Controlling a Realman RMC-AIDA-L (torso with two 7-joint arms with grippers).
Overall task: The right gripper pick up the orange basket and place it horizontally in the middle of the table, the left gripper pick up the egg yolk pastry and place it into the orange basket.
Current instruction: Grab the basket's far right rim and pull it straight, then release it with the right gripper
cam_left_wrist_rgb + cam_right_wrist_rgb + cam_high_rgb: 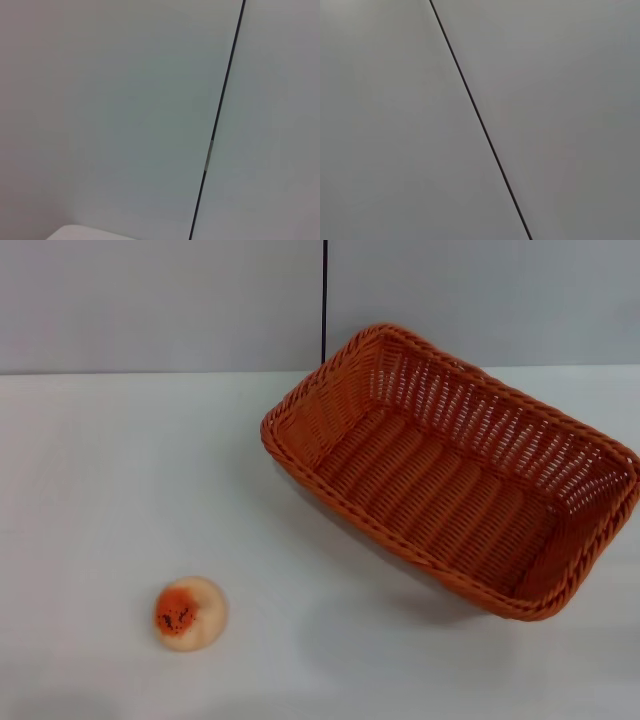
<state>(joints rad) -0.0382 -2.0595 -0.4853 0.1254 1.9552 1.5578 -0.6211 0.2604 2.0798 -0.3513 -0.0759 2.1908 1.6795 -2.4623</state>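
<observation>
The orange basket (455, 470) lies on the white table (120, 480) at the right in the head view, turned diagonally, its far corner toward the back wall and its near corner toward the right edge. It holds nothing. The egg yolk pastry (190, 613) sits on the table at the front left, well apart from the basket, its orange-red seeded patch facing left. Neither the left gripper nor the right gripper shows in any view; both wrist views show a grey wall with a dark seam, the left one also a white edge at the bottom.
A grey wall with a vertical dark seam (325, 300) stands behind the table's back edge. Bare tabletop stretches between the pastry and the basket.
</observation>
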